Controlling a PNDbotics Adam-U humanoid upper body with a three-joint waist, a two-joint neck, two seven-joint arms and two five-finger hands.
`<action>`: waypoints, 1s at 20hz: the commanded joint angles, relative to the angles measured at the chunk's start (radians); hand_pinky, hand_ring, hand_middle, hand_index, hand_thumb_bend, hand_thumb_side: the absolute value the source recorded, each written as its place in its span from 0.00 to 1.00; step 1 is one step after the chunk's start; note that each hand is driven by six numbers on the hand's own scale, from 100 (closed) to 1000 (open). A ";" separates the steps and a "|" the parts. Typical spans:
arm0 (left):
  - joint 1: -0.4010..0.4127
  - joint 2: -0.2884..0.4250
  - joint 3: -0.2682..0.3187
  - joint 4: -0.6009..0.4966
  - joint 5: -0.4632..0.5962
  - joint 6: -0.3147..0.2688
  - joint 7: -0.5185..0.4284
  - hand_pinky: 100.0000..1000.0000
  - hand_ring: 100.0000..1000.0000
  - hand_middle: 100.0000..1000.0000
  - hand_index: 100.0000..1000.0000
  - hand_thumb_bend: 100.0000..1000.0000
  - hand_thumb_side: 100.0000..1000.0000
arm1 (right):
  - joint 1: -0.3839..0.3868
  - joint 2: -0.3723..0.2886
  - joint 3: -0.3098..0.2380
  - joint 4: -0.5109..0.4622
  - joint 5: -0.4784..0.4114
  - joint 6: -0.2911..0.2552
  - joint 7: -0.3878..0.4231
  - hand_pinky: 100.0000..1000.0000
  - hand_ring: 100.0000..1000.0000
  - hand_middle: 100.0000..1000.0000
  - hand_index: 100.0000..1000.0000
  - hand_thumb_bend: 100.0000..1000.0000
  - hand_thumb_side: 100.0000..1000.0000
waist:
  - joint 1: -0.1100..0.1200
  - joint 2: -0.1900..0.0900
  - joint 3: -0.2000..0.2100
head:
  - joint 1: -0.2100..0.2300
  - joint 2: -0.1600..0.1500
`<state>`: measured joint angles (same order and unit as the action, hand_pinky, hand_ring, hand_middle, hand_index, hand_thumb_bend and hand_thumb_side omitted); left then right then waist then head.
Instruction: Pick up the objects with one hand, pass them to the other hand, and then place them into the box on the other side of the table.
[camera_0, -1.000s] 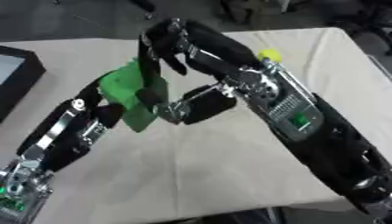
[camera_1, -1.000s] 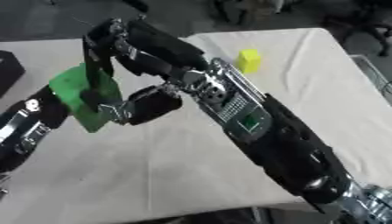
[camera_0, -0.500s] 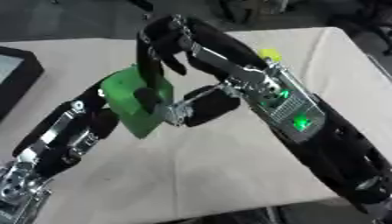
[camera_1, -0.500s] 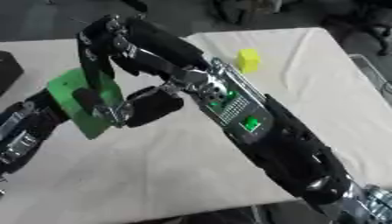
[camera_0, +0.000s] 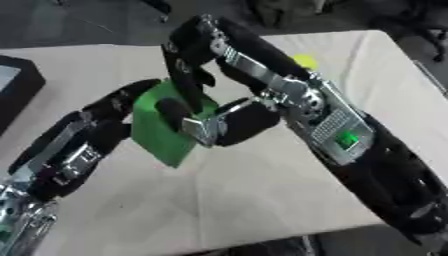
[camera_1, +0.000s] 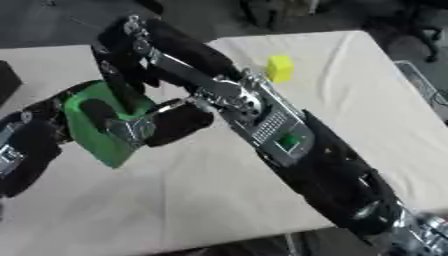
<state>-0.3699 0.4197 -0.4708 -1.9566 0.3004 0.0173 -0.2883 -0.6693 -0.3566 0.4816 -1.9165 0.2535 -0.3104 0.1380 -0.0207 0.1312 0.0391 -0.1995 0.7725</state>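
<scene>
- The black box (camera_0: 16, 95) sits at the table's far left edge, well beyond the left hand's fingers; it looks rigid, with a lighter panel on top.
- The left hand (camera_0: 118, 107) reaches up from the lower left, and its dark fingers stand open at the left side of the green object (camera_0: 157, 130), which is held above the table.
- The green object is flat-faced and boxy, matte, bright green, with crisp corners; it is likely a light block or carton. A second ago it looked crumpled behind the fingers, and now a broad clean face shows, tilted with one corner pointing down.
- The right hand (camera_0: 188, 90) reaches in from the lower right. Its fingers wrap over the object's top and right face, with the thumb pressed against the front.
- Since half a second ago, the object has shifted a little to the right; the right hand holds it, and the left hand is open. I judge the handover to be mid-way; the right hand keeps its hold for now.
- A small yellow block (camera_1: 279, 67) lies on the beige cloth (camera_1: 350, 90), well to the right of the fingers.
</scene>
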 joint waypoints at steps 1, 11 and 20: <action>-0.022 0.009 -0.015 -0.043 -0.001 -0.006 -0.022 0.64 1.00 0.96 0.79 0.28 0.73 | -0.011 -0.015 0.000 0.007 0.011 0.008 -0.002 0.02 0.37 0.39 0.35 0.00 0.34 | 0.002 -0.009 -0.001 | -0.003 -0.003; -0.039 0.010 -0.042 -0.043 -0.032 -0.002 -0.056 0.64 1.00 0.98 0.80 0.25 0.75 | -0.016 -0.007 -0.002 -0.001 0.032 0.022 -0.022 0.00 0.36 0.37 0.34 0.00 0.31 | 0.002 -0.012 -0.004 | -0.003 -0.003; -0.068 -0.042 -0.035 -0.043 -0.005 0.031 -0.001 0.64 1.00 0.97 0.79 0.24 0.71 | -0.012 0.015 -0.013 -0.018 0.036 0.011 -0.157 0.00 0.27 0.34 0.34 0.00 0.29 | -0.002 -0.014 -0.004 | -0.004 -0.003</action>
<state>-0.4137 0.3938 -0.5022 -1.9566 0.2806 0.0514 -0.2972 -0.6698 -0.3368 0.4811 -1.9355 0.2773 -0.3021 0.0076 -0.0244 0.1312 0.0357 -0.2011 0.7725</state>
